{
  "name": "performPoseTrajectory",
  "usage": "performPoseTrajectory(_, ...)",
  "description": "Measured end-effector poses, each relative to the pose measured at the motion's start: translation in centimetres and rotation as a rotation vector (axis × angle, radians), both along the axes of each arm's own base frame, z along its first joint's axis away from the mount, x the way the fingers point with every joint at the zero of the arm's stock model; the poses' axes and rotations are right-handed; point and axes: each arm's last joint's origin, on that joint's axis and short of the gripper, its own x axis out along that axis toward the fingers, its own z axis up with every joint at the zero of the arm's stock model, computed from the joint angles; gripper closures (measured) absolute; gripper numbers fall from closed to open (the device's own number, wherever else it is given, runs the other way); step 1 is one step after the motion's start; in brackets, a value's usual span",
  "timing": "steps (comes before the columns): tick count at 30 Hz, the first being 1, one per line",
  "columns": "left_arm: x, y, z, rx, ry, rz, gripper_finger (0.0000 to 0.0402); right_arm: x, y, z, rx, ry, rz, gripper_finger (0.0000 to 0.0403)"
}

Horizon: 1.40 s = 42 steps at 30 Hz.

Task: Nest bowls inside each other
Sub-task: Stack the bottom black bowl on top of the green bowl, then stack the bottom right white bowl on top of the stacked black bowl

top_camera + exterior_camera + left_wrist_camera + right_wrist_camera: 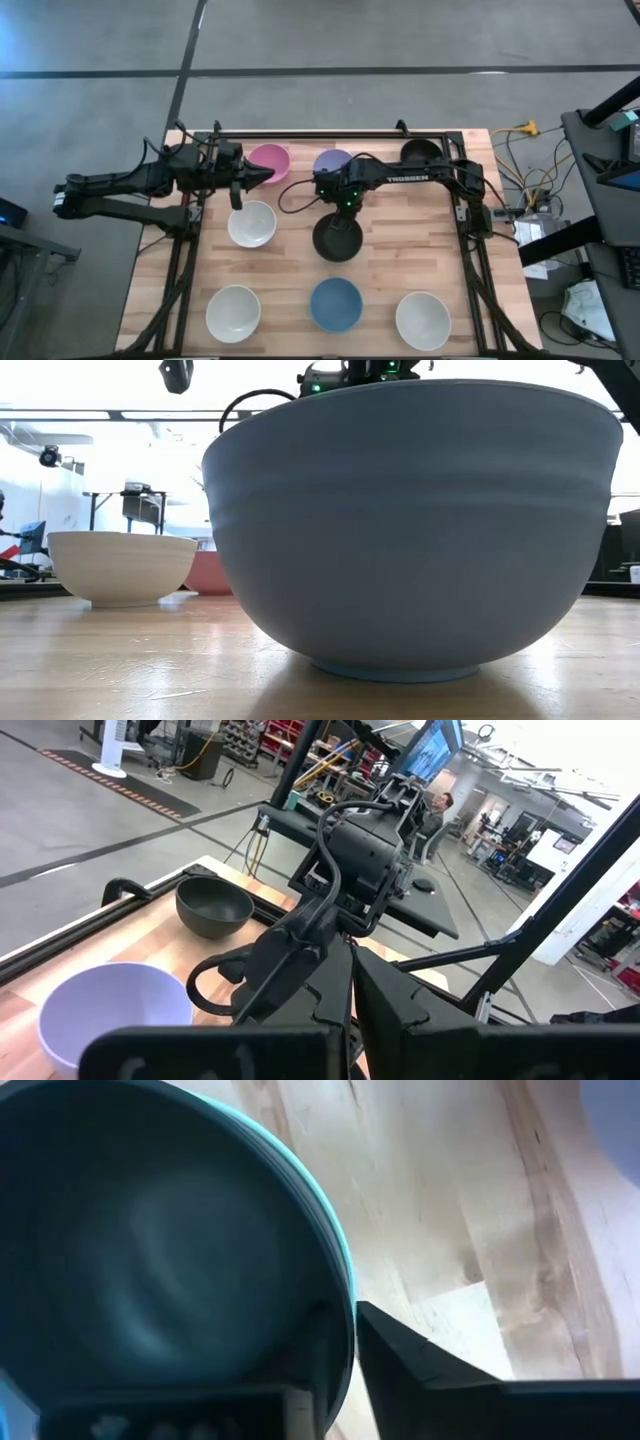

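My right gripper (340, 208) hangs over the table's middle at a black bowl (337, 238). In the right wrist view this bowl (150, 1240) sits inside a mint green bowl, of which only the rim (340, 1250) shows. My left gripper (268, 175) is shut and touches nothing. It points at the pink bowl (272, 158) by the far edge. The lavender bowl (332, 160) and a second black bowl (420, 152) stand at the far edge. One white bowl (251, 223) rests left of middle. White (233, 312), blue (335, 305) and white (422, 320) bowls line the near edge. My right gripper pinches the nested pair at the rim (345, 1330) on its far side, coming from above. One finger (315, 1355) is inside the black bowl, the other (420, 1370) outside the mint green wall. The bowls stay upright; I cannot tell whether they are lifted.
In the low view the blue bowl (410, 530) fills the front, with a white bowl (120, 565) and the pink bowl (205, 572) behind. Bare wood (400, 240) lies right of the held bowls. A black frame rail (330, 135) runs along the far edge.
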Motion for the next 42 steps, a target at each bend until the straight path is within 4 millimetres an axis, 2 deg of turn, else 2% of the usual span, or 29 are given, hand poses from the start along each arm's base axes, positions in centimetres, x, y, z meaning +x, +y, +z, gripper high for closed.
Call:
performPoseTrajectory(5,0.0,0.0,0.0,0.000,-0.001,0.000,0.0402,0.0,0.0,0.0,0.001,0.000,-0.005,0.0300)
performPoseTrajectory(10,0.0,0.0,0.0,0.000,-0.001,0.000,0.0402,-0.2,0.0,0.8,0.001,-0.012,-0.015,0.0273)
performPoseTrajectory(15,0.0,0.0,0.0,0.001,0.002,0.000,0.0402,-0.7,0.1,4.0,-0.007,-0.098,-0.019,0.0264)
performPoseTrajectory(19,0.0,0.0,0.0,0.000,0.002,-0.001,0.0402,-2.2,0.5,7.2,-0.018,-0.183,-0.002,0.0267)
performPoseTrajectory(23,0.0,-0.1,-0.1,-0.001,0.007,-0.037,0.0402,-4.8,2.7,9.6,-0.026,-0.240,0.090,0.0272)
performPoseTrajectory(25,0.0,-0.2,-0.2,-0.003,0.011,-0.058,0.0402,-6.4,4.4,10.0,-0.024,-0.257,0.145,0.0275)
performPoseTrajectory(28,0.0,-0.2,-0.5,-0.006,0.032,-0.074,0.0402,-8.8,7.1,9.7,-0.014,-0.283,0.203,0.0275)
performPoseTrajectory(35,0.1,-0.2,-1.2,0.029,0.091,-0.088,0.0402,-14.1,13.8,5.8,0.084,-0.343,0.266,0.0275)
performPoseTrajectory(42,0.2,-0.2,-1.8,0.041,0.127,-0.093,0.0402,-18.2,17.3,2.0,0.111,-0.234,0.298,0.0277)
